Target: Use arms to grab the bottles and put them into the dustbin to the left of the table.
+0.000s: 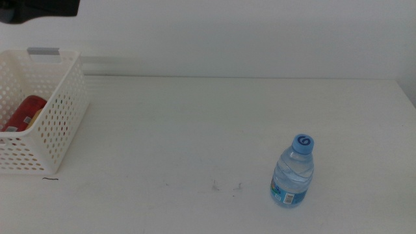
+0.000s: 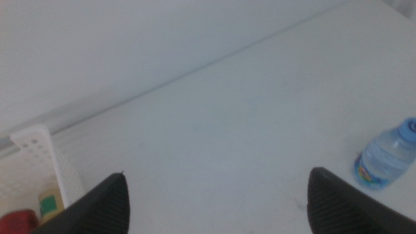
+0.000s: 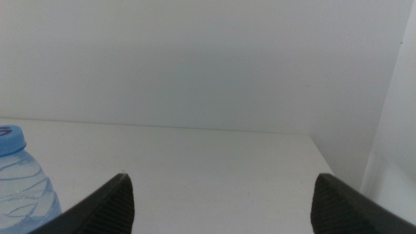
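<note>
A clear water bottle (image 1: 292, 173) with a blue cap stands upright on the white table (image 1: 195, 130) at the front right. The white perforated dustbin (image 1: 45, 110) stands at the left edge with the red soda can (image 1: 25, 112) lying inside. My left gripper (image 2: 218, 172) is open and empty, high above the table near the dustbin (image 2: 36, 162). Its view shows the red can (image 2: 16, 222), a bit of the yellow bottle (image 2: 49, 205) in the bin, and the water bottle (image 2: 387, 156) far off. My right gripper (image 3: 221, 175) is open and empty, with the water bottle (image 3: 19, 179) off to one side.
A dark part of the left arm (image 1: 39, 8) shows at the top left of the middle view, above the dustbin. Small dark marks (image 1: 224, 187) lie on the table near the front. A white wall stands behind the table.
</note>
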Motion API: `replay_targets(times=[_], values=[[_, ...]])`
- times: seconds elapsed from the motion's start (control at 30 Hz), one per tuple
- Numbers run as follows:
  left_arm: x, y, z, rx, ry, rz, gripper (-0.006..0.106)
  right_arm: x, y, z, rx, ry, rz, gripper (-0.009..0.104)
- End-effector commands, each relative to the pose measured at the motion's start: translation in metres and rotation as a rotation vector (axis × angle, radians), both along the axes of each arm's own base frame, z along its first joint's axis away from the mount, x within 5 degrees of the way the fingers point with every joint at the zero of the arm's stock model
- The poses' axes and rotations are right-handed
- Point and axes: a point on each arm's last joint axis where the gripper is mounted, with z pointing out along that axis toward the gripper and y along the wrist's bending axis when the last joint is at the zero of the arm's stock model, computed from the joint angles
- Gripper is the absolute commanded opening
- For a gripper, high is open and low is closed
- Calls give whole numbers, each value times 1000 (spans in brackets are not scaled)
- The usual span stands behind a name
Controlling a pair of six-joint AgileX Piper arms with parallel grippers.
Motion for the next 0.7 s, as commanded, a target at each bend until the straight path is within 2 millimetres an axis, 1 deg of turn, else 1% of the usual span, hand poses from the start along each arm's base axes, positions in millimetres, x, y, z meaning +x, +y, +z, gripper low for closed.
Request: replay_targets(times=[0.0, 0.33, 0.43, 0.47, 0.57, 0.67], values=[[0, -1, 3, -19, -33, 3, 94, 0, 0, 0, -8, -8, -2, 91], [3, 0, 6, -28, -73, 18, 94, 0, 0, 0, 3, -5, -2, 91], [3, 0, 7, -33, -88, 23, 94, -1, 1, 2, 61, -8, 4, 91], [4, 0, 8, -33, -96, 27, 94, -2, 1, 12, 75, -36, 6, 91], [6, 1, 10, -37, -130, 41, 94, -4, 1, 51, 67, -83, 8, 91], [6, 1, 11, -40, -141, 44, 94, 6, 0, 83, 29, -54, 2, 91]])
